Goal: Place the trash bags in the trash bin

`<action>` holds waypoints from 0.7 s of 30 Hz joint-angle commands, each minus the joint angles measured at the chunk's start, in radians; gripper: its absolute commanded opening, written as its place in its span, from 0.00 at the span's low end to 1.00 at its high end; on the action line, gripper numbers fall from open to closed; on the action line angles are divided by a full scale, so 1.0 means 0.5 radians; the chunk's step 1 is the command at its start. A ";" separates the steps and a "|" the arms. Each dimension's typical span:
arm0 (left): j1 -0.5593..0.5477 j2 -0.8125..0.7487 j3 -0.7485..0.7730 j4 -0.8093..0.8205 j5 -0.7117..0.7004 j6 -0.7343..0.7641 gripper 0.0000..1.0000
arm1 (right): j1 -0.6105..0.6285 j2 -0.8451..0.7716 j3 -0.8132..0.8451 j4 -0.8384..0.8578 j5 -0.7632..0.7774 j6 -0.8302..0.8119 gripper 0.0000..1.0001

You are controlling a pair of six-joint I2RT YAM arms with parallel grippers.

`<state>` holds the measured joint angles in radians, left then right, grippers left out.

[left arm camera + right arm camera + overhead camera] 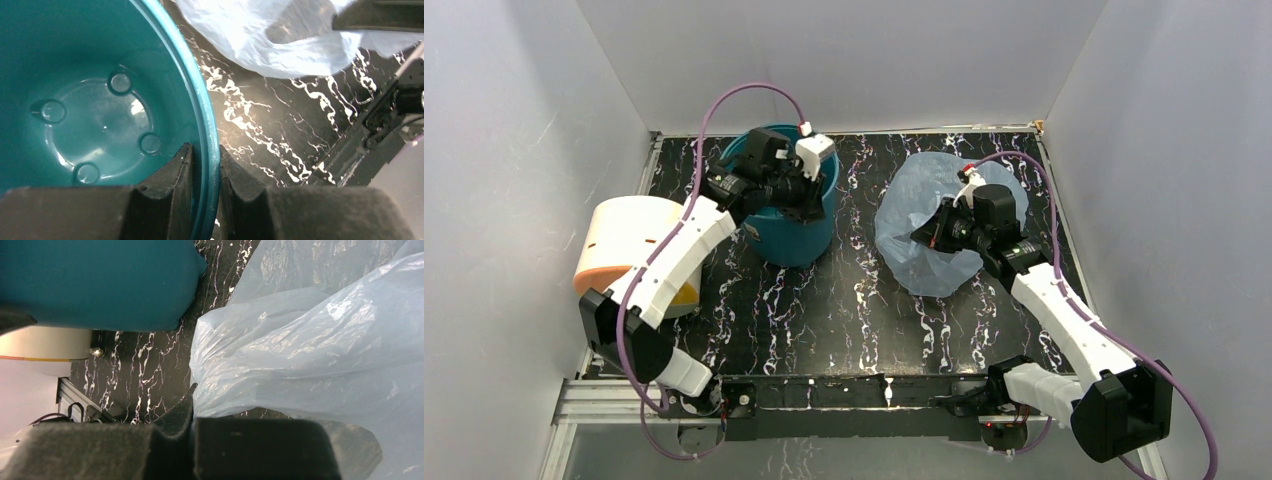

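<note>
Pale grey walls (854, 60) enclosed a black, white-veined tabletop (854, 310). On it the trash bag (904, 260), a crumpled light-blue film, lay to the right of the teal trash bin (789, 240), near it but apart. The left gripper (206, 160) pinched the bin's rim, one finger inside and one outside. The right gripper (192, 405) was clamped on a fold of the bag. The grasp looked made, and the bin was empty. Next, the bag likely needed lifting clear and carrying over the open mouth while the bin was steadied. A cream cylinder (629, 235) sat far left.
</note>
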<state>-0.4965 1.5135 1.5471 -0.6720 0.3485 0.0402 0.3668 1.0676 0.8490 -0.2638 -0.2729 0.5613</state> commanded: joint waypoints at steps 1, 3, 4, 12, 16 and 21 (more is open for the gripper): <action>-0.092 -0.117 -0.166 -0.092 0.054 -0.099 0.00 | 0.006 -0.042 0.136 0.037 -0.036 0.007 0.00; -0.101 -0.161 -0.202 -0.065 0.104 -0.111 0.00 | 0.004 -0.030 0.147 0.040 -0.046 0.016 0.00; -0.114 -0.172 -0.200 -0.069 0.211 -0.094 0.00 | 0.005 -0.022 0.149 0.041 -0.054 0.021 0.00; -0.207 -0.171 -0.067 -0.201 0.253 0.020 0.00 | 0.003 0.107 0.221 0.040 -0.147 0.038 0.00; -0.210 -0.245 -0.159 -0.112 0.230 -0.018 0.25 | 0.004 0.140 0.294 -0.014 -0.147 0.004 0.00; -0.210 -0.363 -0.256 0.050 0.015 -0.066 0.60 | 0.006 0.065 0.267 0.029 -0.231 -0.099 0.00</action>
<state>-0.5972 1.4151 1.4422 -0.6968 0.3832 0.0444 0.3668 1.1446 0.9413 -0.2874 -0.3336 0.5632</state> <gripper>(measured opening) 0.539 0.017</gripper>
